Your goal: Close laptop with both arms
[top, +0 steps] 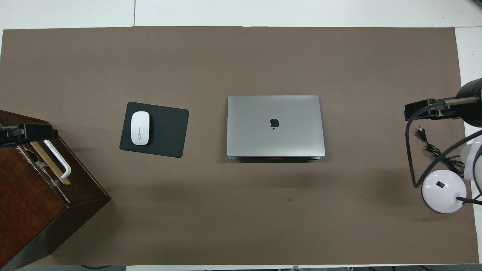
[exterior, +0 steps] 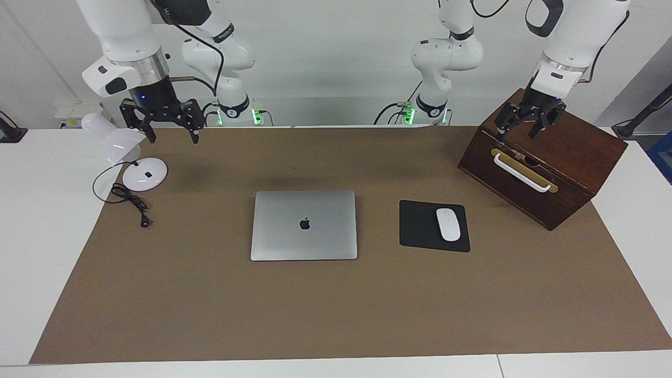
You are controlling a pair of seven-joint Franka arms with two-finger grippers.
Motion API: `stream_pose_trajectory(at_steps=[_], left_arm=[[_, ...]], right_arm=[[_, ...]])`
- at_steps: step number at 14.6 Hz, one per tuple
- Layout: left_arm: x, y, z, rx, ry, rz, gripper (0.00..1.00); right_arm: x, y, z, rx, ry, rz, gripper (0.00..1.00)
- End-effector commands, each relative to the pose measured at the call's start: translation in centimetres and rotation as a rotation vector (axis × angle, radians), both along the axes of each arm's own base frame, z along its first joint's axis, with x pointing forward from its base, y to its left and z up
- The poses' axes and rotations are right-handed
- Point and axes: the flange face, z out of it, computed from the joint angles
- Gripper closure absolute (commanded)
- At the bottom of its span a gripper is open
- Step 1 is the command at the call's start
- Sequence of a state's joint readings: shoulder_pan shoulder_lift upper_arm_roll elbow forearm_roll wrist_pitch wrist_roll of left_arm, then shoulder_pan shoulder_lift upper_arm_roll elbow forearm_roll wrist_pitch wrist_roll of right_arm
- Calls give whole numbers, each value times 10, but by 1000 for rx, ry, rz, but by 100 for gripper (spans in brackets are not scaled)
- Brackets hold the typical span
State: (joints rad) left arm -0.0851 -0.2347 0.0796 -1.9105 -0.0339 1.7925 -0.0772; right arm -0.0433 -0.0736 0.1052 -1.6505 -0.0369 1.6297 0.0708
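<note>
The brown mat (exterior: 336, 315) covers most of the table, and the wooden box (exterior: 546, 157) sits at its edge at the left arm's end. The laptop (exterior: 304, 224) sits slightly open in the middle of the mat, with the mouse (exterior: 448, 224) on its black pad (exterior: 420, 226) beside it. The left gripper (exterior: 523, 127) hangs over the box with fingers spread and empty, and the right gripper (exterior: 161, 131) hangs spread and empty over the mat's corner by the lamp (exterior: 144, 173).

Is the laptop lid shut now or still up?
Still up a little. The laptop lies on the brown mat, lid slightly raised with the logo facing up; no keyboard or screen shows in either view.
</note>
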Motion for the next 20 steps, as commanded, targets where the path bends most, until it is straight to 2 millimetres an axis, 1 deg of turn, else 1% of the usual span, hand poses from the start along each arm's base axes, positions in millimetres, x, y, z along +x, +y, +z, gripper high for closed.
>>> stream_pose_trajectory(at_steps=[1,2,4,5,6,7,10,12,13,14,20], left_arm=[[20,2,16,10,26,8,0],[25,0,21,12,40,5,0],[42,-1,29,16,76,2,0],[48,-3,28,19,99,-1,0],[49,-3,26,20,108,-1,0],[49,-3,22,20,122,-2,0],[41,-2,-5,20,168,-5,0],[36,-3,-17,19,171,-12,0],[34,-3,-21,21,155,-37,0],[35,-2,-25,23,139,-79,0],[40,-4,-19,29,115,-104,0]], right_arm=[[-6,-6,1,-1,-15,8,0],[-4,-7,3,-5,-17,10,0],[0,-12,15,-13,-37,5,0],[-1,-12,19,-13,-42,6,0],[-1,-13,20,-13,-42,4,0],[-2,-13,20,-13,-38,6,0],[-2,-16,22,-14,-39,1,0],[-2,-20,23,-13,-38,-8,0],[-2,-24,22,-13,-34,-15,0],[-3,-23,22,-12,-29,-13,0],[-4,-20,22,-12,-23,-9,0]])
